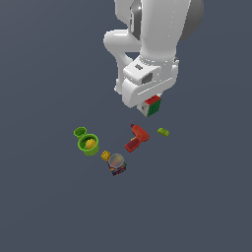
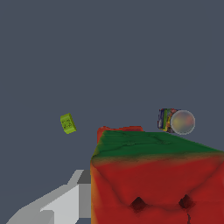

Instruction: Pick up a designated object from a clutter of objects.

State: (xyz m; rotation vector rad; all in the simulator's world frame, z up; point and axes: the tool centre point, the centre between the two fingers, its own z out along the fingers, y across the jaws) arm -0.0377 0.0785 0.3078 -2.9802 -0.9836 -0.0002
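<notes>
I see the gripper (image 1: 151, 104) closed on the cube (image 1: 152, 106), which sits between its fingers under the white hand; only the cube's lower part shows in the exterior view. In the wrist view the cube (image 2: 155, 179) fills the foreground, green face up and red face toward the camera, with one grey finger (image 2: 65, 203) pressed against its side. The cube looks clear of the floor (image 1: 44, 206). Below it lie the red drill toy (image 1: 137, 137) and a small green brick (image 1: 163, 131). Toward the exterior view's left sit two green cups (image 1: 86, 140), a yellow brick (image 1: 105, 155) and the dark box with its grey ball (image 1: 116, 164). Open floor surrounds them all.
</notes>
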